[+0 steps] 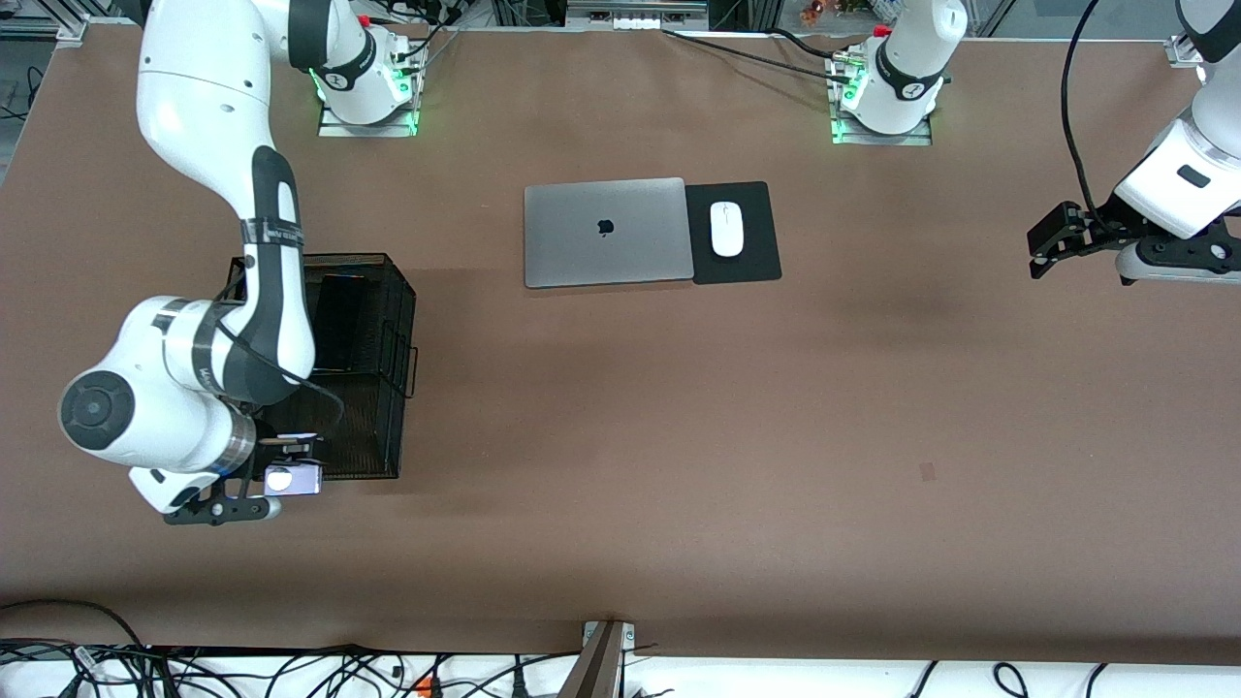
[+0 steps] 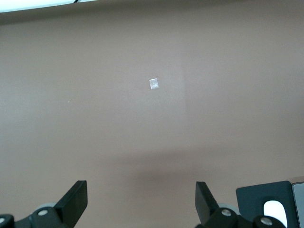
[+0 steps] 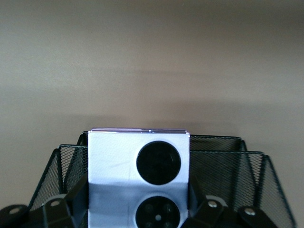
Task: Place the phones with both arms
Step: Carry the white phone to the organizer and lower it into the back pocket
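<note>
My right gripper (image 1: 283, 477) is shut on the small lavender-white phone (image 1: 296, 478), holding it over the end of the black mesh basket (image 1: 388, 291) that lies nearer the front camera. In the right wrist view the phone (image 3: 118, 161) with its two black lenses stands upright between the fingers (image 3: 78, 194), with the basket's mesh dividers (image 3: 223, 161) below it. A long black phone (image 1: 339, 320) stands inside the basket, in its farther part. My left gripper (image 1: 1052, 237) hangs open and empty over bare table at the left arm's end, its fingertips (image 2: 76, 194) wide apart.
A shut grey laptop (image 1: 606, 233) lies mid-table near the bases. Beside it a white mouse (image 1: 726, 229) rests on a black mat (image 1: 756, 257). A small tape mark (image 1: 928, 471) sits on the brown table toward the left arm's end.
</note>
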Motion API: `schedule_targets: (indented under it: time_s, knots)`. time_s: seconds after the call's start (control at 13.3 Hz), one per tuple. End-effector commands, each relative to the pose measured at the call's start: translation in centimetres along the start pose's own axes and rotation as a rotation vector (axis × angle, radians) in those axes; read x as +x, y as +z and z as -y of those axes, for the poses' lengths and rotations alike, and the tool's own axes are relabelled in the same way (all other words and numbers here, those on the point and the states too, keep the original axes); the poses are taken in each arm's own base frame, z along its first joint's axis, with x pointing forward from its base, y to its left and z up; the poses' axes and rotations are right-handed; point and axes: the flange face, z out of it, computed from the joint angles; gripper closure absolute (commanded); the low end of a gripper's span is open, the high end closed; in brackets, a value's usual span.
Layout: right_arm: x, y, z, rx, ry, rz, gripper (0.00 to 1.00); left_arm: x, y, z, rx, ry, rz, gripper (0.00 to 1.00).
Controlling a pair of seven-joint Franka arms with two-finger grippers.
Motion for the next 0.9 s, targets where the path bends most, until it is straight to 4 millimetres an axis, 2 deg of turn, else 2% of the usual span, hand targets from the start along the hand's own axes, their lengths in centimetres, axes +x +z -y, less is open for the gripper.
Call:
schedule_targets:
  time_s: [0.0,0.15,0.45,0.83]
  knots:
    - [-0.9,1.9,-0.4,0.022,0.032,0.005,1.00,-0.3,-0.8,-0.2,-0.019,0.007,0.001,0.00]
    - [-1.6,3.3,-0.6,0.029,0.034,0.038,1.00,-0.3,-0.9,-0.2,-0.019,0.007,0.000,0.00]
    - [-2.7,4.6,-0.9,0.030,0.031,0.080,1.00,-0.3,-0.9,-0.4,-0.019,0.011,-0.001,0.00]
    - [-3.7,4.0,-1.0,0.039,0.027,0.156,1.00,-0.3,-0.9,-0.3,-0.019,-0.016,0.000,0.00]
